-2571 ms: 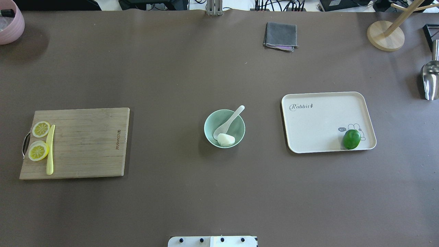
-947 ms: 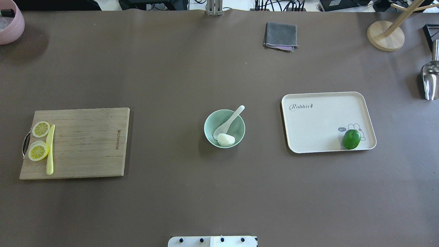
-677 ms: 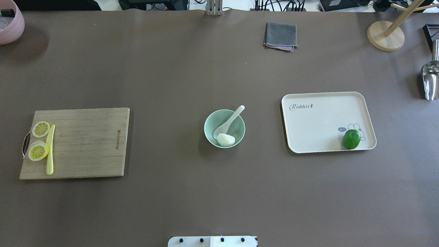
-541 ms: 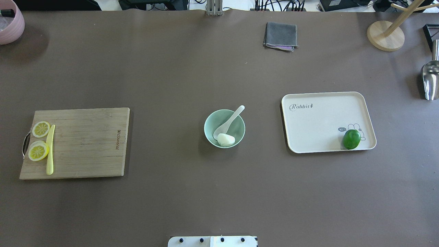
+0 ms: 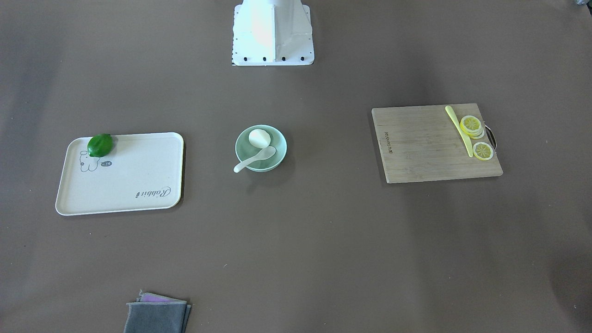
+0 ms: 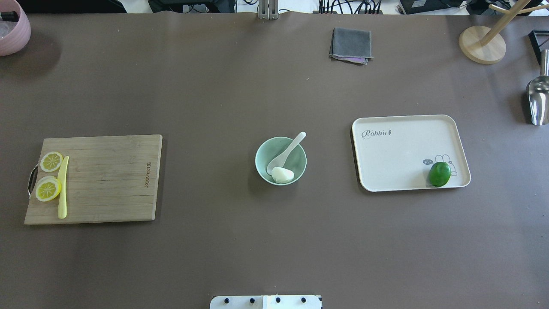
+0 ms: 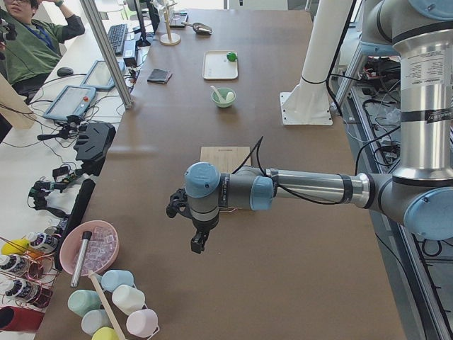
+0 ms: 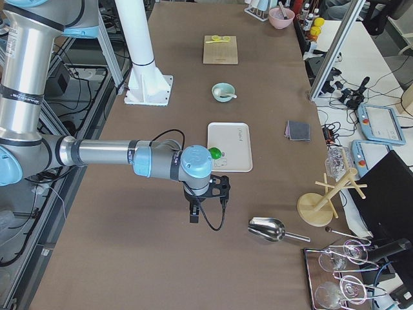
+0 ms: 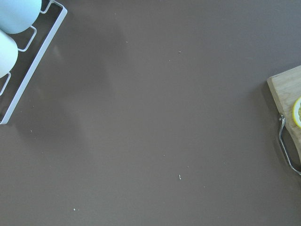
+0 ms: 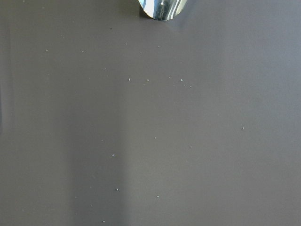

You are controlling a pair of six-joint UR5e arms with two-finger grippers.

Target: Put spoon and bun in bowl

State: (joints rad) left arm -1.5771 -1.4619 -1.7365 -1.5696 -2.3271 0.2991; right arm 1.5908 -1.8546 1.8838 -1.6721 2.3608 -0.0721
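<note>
The pale mint-green bowl stands at the table's middle and also shows in the front view. The white spoon lies in it, scoop down inside and handle over the far-right rim. The white bun lies in the bowl against the spoon's scoop, also in the front view. My left gripper hangs over bare table far left of the bowl, seen only in the exterior left view. My right gripper hangs far right, seen only in the exterior right view. I cannot tell whether either is open or shut.
A wooden cutting board with lemon slices and a yellow knife lies at the left. A cream tray with a green lime lies at the right. A grey cloth, a metal scoop and a wooden stand sit at the back right.
</note>
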